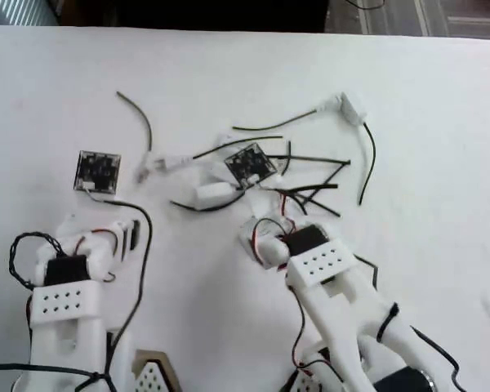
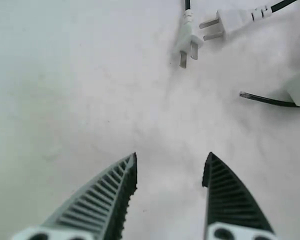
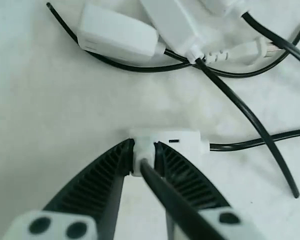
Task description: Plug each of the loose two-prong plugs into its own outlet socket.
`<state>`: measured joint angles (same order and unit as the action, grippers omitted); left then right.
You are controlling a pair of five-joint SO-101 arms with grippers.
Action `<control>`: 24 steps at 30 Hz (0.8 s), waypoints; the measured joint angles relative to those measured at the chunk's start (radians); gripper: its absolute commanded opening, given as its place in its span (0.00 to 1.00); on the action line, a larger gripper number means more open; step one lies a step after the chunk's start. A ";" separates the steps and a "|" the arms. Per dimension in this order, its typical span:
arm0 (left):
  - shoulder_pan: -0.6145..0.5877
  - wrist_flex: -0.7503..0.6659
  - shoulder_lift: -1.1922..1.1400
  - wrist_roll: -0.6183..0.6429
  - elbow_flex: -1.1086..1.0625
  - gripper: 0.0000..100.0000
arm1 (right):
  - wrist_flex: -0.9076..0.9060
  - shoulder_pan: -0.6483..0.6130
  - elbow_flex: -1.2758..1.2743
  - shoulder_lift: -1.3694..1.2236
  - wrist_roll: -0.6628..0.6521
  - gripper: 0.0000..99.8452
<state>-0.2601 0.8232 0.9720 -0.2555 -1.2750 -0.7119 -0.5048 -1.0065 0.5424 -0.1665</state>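
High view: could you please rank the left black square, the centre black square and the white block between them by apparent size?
1. Left black square and centre black square, alike.
2. White block.

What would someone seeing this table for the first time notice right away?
The tangle of cords and plugs in the middle of the table grabs the eye first. On its side nearest the arms, the right gripper is shut on a white connector with a black cord leading off it. The left gripper hangs open over bare table, with two loose two-prong plugs lying ahead of it.
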 measured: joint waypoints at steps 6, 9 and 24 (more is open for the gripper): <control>0.000 0.000 0.000 -0.032 0.000 0.22 | 0.061 0.000 0.000 -0.103 0.000 0.02; 0.000 0.000 0.000 -0.038 0.000 0.22 | 0.061 0.000 0.000 -0.106 0.000 0.02; 0.000 0.000 0.000 -0.038 -0.009 0.22 | 0.201 -0.003 -0.020 -0.233 -0.069 0.02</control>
<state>-0.2601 0.8232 0.9720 -0.2938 -1.2843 -0.5109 -0.5079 -1.0265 0.3092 -0.2355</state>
